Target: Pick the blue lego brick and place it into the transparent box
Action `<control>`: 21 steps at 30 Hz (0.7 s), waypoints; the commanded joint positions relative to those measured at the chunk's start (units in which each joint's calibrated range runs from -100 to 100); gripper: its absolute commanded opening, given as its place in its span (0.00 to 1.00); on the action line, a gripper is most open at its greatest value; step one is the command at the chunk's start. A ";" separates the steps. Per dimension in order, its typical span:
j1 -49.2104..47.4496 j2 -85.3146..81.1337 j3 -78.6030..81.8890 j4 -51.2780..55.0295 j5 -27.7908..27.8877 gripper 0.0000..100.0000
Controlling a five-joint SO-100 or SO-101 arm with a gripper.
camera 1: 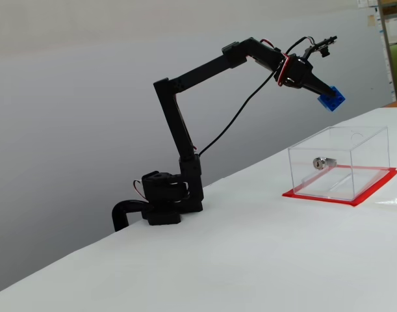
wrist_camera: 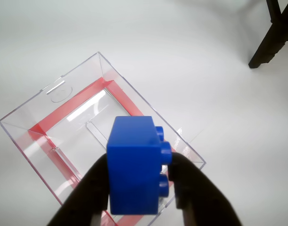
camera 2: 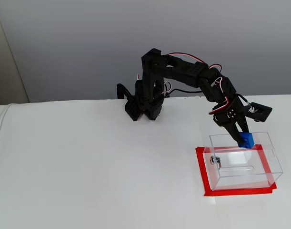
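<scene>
Blue plastic shows in the lower middle of the wrist view: the blue lego brick (wrist_camera: 134, 165), studs facing right, is pinched between the two dark fingers (wrist_camera: 87, 195) of the end effector (wrist_camera: 139, 188), above the open top of the transparent box (wrist_camera: 63, 101) with its red base.

In a fixed view from the side, the arm reaches right, holding the brick (camera 1: 331, 99) in the air, clearly above the box (camera 1: 367, 140), which stands on the white bench (camera 1: 217, 260); a silver lock (camera 1: 321, 162) shows on the box wall.

In a fixed view from higher up, the brick (camera 2: 246, 140) appears at the box's (camera 2: 259, 176) far rim, clamped in the end effector (camera 2: 242, 137).
</scene>
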 commanded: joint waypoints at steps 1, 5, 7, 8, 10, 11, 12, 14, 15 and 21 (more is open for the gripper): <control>-0.25 -0.20 -3.46 -0.98 0.59 0.14; -0.32 -0.29 -3.36 -0.98 0.70 0.24; -0.32 -0.37 -3.36 -0.98 0.70 0.24; -0.32 -0.37 -3.36 -0.98 0.70 0.24; -0.32 -0.63 -3.18 -0.98 0.70 0.24; -0.32 -0.71 -3.18 -0.98 0.70 0.24; -0.32 -0.80 -3.18 -0.98 0.70 0.24; -0.32 -0.97 -3.18 -0.98 0.70 0.24; -0.32 -0.97 -3.18 -0.98 0.70 0.24; -0.32 -1.14 -3.09 -0.98 0.64 0.24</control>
